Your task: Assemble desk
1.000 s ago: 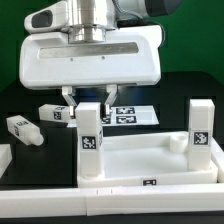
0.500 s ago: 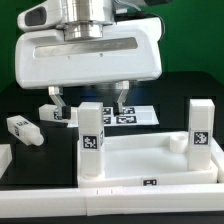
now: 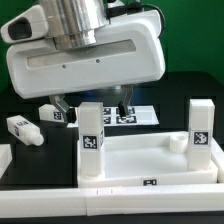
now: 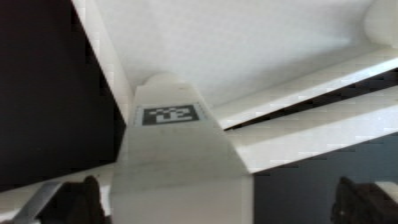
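Observation:
The white desk panel (image 3: 140, 160) lies flat at the front. Two tagged square legs stand upright in its corner sockets: one at the exterior view's left (image 3: 90, 140), one at its right (image 3: 200, 130). My gripper (image 3: 92, 102) hangs just above and behind the left leg, open, with one dark finger (image 3: 62, 103) on each side of the leg's top. In the wrist view the tagged leg (image 4: 173, 130) rises between my open gripper (image 4: 222, 205), with the panel (image 4: 249, 40) beyond it. Nothing is held.
Two loose tagged legs lie on the black table at the exterior view's left, one near the back (image 3: 52, 113) and one nearer the edge (image 3: 22, 128). The marker board (image 3: 140, 115) lies behind the panel. Another white part (image 3: 4, 156) shows at the left edge.
The fingers have spread away from the top of the left upright leg and the hand has shifted slightly sideways and tilted. The leg stays standing in its socket.

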Robot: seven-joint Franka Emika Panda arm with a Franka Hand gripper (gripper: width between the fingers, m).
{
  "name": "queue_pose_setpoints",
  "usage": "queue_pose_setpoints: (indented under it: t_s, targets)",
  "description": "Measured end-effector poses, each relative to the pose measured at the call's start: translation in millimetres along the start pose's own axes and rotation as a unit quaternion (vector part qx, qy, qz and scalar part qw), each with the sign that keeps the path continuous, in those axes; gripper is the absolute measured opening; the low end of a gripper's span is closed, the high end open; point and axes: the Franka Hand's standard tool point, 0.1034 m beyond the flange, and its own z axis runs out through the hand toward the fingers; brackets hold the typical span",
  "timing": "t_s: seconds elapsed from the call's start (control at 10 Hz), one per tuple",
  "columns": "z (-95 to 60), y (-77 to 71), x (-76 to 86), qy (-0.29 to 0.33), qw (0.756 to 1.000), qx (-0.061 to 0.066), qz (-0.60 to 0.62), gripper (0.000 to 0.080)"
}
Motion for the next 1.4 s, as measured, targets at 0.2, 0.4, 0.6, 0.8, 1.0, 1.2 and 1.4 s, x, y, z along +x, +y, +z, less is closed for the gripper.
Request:
queue_pose_setpoints:
  t_s: [0.2,0.4,0.6,0.8,1.0,1.2,1.4]
  targets:
    - [0.2,-0.2,0.0,0.000,1.000,0.000,0.010,0.0477]
    - [-0.6,1.8,1.2,0.003,0.998,-0.001,0.069,0.0300]
    - [0.7,3.7,3.5,0.018,0.982,-0.002,0.186,0.0294]
    - [2.3,-0.8,3.7,0.045,0.930,0.001,0.365,0.0293]
    - [3.3,-0.3,5.5,0.050,0.827,0.031,0.559,0.0293]
    - [3.4,-0.8,4.8,0.050,0.822,0.034,0.566,0.0293]
    - [2.4,3.4,6.2,0.056,0.916,0.023,0.396,0.0392]
